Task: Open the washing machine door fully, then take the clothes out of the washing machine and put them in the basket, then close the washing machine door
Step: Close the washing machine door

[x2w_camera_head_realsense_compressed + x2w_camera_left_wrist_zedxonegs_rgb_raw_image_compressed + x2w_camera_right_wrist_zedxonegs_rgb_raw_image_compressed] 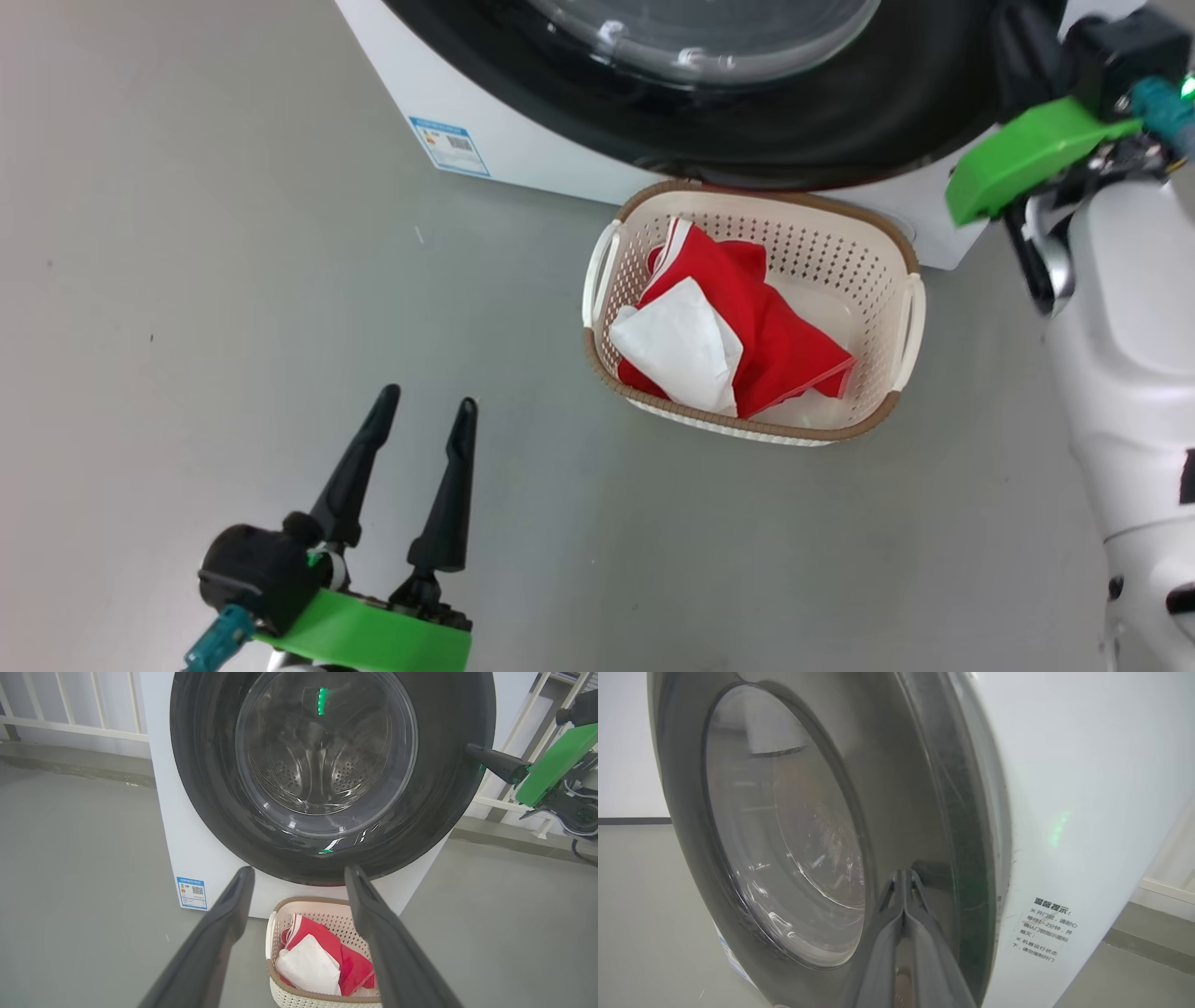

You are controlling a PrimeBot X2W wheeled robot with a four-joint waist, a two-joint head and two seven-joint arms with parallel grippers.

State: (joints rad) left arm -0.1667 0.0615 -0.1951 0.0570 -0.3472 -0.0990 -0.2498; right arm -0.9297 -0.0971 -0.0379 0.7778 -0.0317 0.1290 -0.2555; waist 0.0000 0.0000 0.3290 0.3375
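The washing machine [523, 140] stands at the top of the head view. Its glossy black door [840, 103] lies against the white front, and through the glass window [322, 751] the steel drum shows. My right gripper [904, 873] is shut, its tips pressed on the door's black rim near the right edge [472, 750]. The cream basket [747, 425] sits on the floor just in front of the machine. Red clothes [775, 327] with a white panel lie in it. My left gripper [427, 399] hovers open and holds nothing, left of the basket.
Grey floor [233, 280] stretches out to the left of the basket. My white right arm reaches in at the right. A white railing [70, 718] runs behind the machine. A blue label [450, 147] marks the machine's lower left corner.
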